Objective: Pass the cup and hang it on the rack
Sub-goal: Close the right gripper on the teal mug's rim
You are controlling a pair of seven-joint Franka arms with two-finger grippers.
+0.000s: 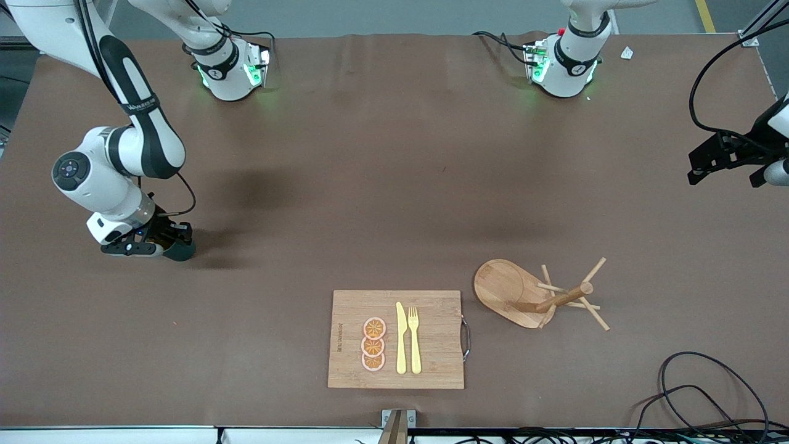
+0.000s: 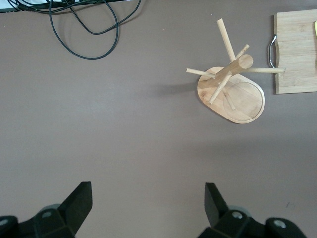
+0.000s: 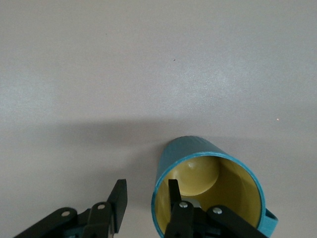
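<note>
The cup (image 3: 208,193), teal with a yellow inside, stands on the brown table at the right arm's end. My right gripper (image 3: 147,191) is down at it and closing. One finger (image 3: 173,191) is inside the rim and the other is outside the wall, with a gap to it. In the front view the right gripper (image 1: 161,242) covers most of the cup (image 1: 180,250). The rack (image 1: 530,296) stands toward the left arm's end and also shows in the left wrist view (image 2: 233,89). My left gripper (image 2: 148,191) is open and empty, held over the left arm's end of the table (image 1: 727,161).
A wooden cutting board (image 1: 431,357) with orange slices (image 1: 373,344), a yellow knife (image 1: 401,338) and fork (image 1: 414,339) lies beside the rack, near the front camera. Black cables (image 1: 696,394) lie at the table edge near the front camera, at the left arm's end.
</note>
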